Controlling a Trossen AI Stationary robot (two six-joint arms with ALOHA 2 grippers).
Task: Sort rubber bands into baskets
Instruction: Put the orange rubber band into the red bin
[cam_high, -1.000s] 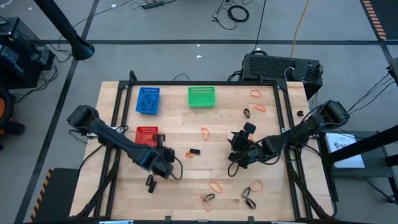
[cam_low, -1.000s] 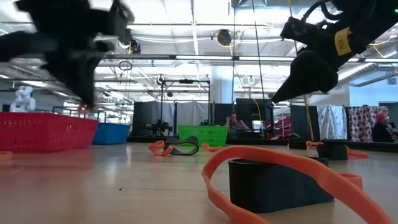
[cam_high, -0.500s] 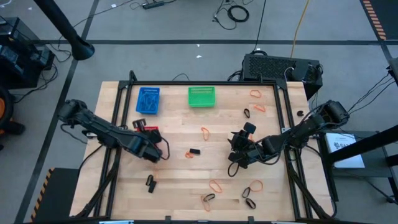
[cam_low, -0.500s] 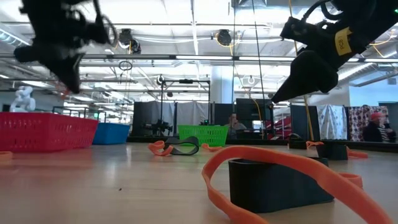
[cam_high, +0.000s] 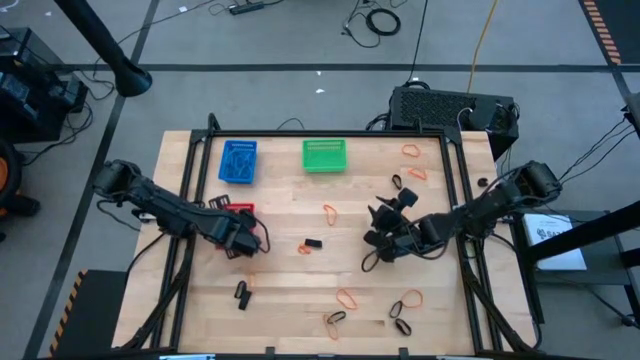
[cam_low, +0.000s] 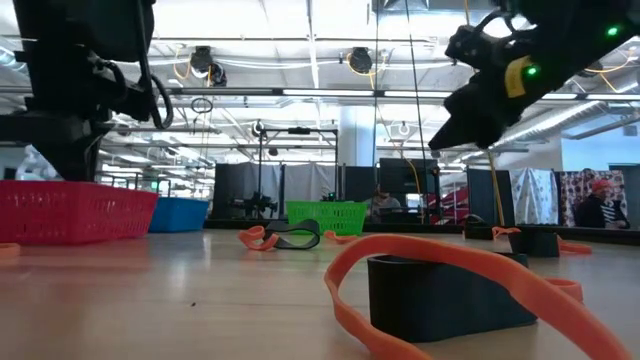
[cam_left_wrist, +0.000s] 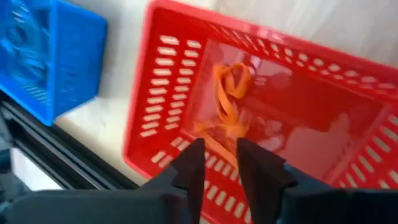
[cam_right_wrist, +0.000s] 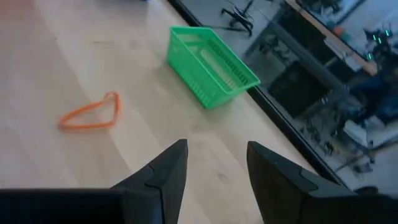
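My left gripper (cam_high: 236, 222) (cam_left_wrist: 219, 167) hangs open above the red basket (cam_left_wrist: 168, 93), which partly shows under it in the high view (cam_high: 240, 208). Several orange rubber bands (cam_left_wrist: 227, 102) lie tangled on that basket's floor, just beyond the fingertips; I cannot tell if any touches them. My right gripper (cam_high: 376, 226) (cam_right_wrist: 216, 163) is open in the air over the middle of the table, with nothing between its fingers. It points toward an orange band (cam_right_wrist: 91, 114) and the green basket (cam_right_wrist: 211, 57). The blue basket (cam_high: 238, 161) stands far left.
Loose orange and black bands lie about: near the table's middle (cam_high: 311, 245), at the far right (cam_high: 413, 151) and along the near edge (cam_high: 346, 298). A black band and an orange one (cam_low: 450, 290) lie close to the low camera. A black box (cam_high: 450, 108) stands beyond the far edge.
My left gripper has gone from the near middle of the table toward the far left, to above the red basket. The orange band seen at its fingertips in the low view no longer hangs there. My right gripper has risen a little and shifted toward the far edge.
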